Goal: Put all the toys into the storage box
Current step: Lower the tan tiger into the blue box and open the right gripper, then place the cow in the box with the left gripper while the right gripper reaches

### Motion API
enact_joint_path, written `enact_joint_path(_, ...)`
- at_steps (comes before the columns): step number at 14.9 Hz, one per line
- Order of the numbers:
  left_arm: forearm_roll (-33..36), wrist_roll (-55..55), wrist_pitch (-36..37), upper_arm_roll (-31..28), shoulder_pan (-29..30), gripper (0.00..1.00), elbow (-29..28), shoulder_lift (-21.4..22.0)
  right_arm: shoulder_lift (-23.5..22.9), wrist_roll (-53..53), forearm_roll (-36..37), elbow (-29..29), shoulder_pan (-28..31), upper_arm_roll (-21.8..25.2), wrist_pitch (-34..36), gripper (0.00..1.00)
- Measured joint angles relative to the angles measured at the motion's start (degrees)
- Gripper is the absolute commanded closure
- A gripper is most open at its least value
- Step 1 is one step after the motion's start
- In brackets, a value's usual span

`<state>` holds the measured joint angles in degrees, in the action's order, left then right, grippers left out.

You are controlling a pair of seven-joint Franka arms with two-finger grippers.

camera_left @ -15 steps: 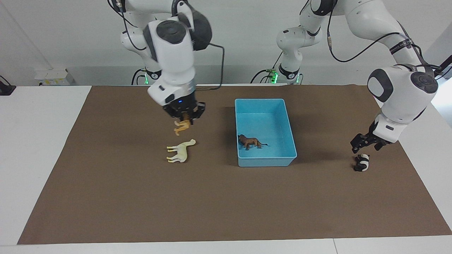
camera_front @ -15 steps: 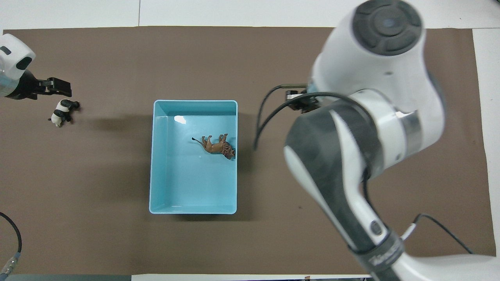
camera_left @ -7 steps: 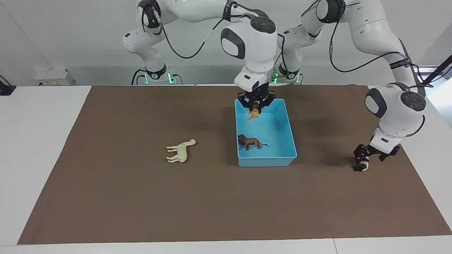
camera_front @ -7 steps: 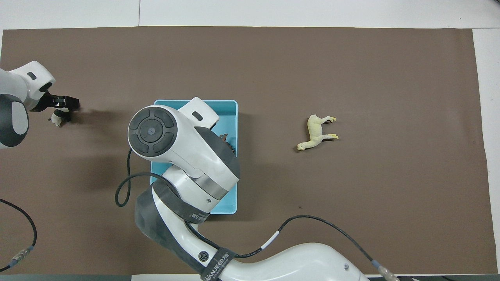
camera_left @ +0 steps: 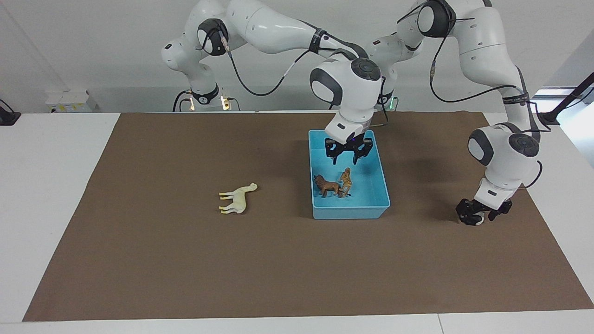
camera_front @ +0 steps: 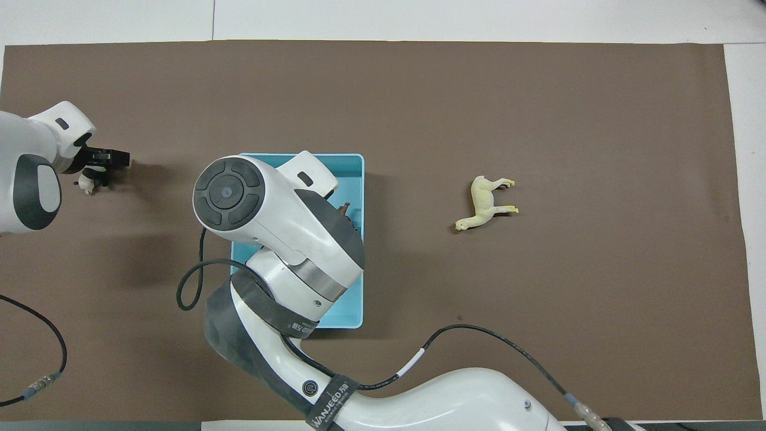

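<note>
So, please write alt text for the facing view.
The right gripper hangs open over the blue storage box, where the lion and tiger lie. The left gripper is down around the panda; the cream horse lies on the mat.

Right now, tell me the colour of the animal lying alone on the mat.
Cream-white with yellowish hooves; the horse-like figurine shows best in the overhead view.
</note>
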<state>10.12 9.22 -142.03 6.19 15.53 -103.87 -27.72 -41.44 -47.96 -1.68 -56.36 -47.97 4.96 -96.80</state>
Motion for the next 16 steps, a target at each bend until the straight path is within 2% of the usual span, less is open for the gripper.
enact_joint_path(1,0.0,0.0,-0.3,-0.2,0.0,0.00,0.0,-0.4,0.8,-0.1,0.0,0.4,0.2,1.2,1.5,0.00)
enact_joint_path(2,0.0,0.0,-0.4,-0.4,0.1,0.13,0.0,-0.5,2.1,-0.1,0.1,0.8,0.6,2.9,2.5,0.00)
enact_joint_path(4,0.0,-0.7,-0.4,-0.3,0.1,0.59,0.0,-0.5,5.5,1.2,0.1,0.8,2.9,5.9,4.1,0.00)
enact_joint_path(5,0.0,-1.7,-0.3,-0.1,0.0,0.73,0.0,-0.5,6.8,3.6,0.1,0.4,5.0,6.4,4.7,0.00)
enact_joint_path(6,0.0,-2.8,-0.1,0.0,-0.1,0.81,0.0,-0.4,7.8,6.1,0.1,-0.5,7.3,6.5,4.9,0.00)
enact_joint_path(8,0.1,-3.7,0.6,0.2,-0.1,0.82,0.1,-0.2,9.1,11.0,0.0,-4.6,11.8,6.7,2.8,0.00)
enact_joint_path(10,0.1,-4.6,3.5,0.0,-0.2,0.85,1.2,0.0,10.8,17.1,-0.1,-12.6,16.1,6.8,-4.7,0.00)
enact_joint_path(12,0.1,-7.4,10.9,0.3,-1.1,1.00,5.1,0.0,13.8,21.5,-0.3,-24.8,18.9,6.8,-16.3,0.00)
enact_joint_path(14,0.1,-10.4,18.7,0.3,-3.4,1.00,10.1,0.0,16.5,24.0,-0.3,-37.3,19.8,6.8,-27.9,0.00)
enact_joint_path(16,0.1,-12.4,23.5,0.4,-5.1,1.00,12.9,0.2,18.5,24.6,-0.3,-47.2,19.5,6.7,-35.1,0.00)
